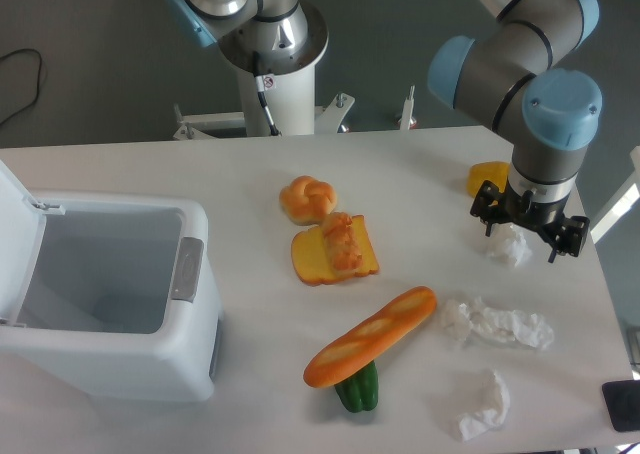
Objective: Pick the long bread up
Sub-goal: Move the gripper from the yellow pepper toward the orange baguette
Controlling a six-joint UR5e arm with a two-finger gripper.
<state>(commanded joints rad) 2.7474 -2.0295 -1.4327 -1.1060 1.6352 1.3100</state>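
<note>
The long bread [370, 337] is a glossy orange-brown baguette with paler slash marks. It lies diagonally on the white table at front centre, its lower end resting on a green pepper [357, 389]. My gripper [528, 232] hangs at the right side of the table, well to the right of and behind the bread, over a crumpled white paper [508, 245]. Its fingers show below the wrist, spread open. Nothing shows in them.
A round knotted bun [307, 198] and a toast slice [333, 252] with a small pastry on it lie behind the bread. A yellow item [488, 179] sits by the gripper. Crumpled papers [500, 324] [480, 406] lie right of the bread. An open white bin [100, 284] stands left.
</note>
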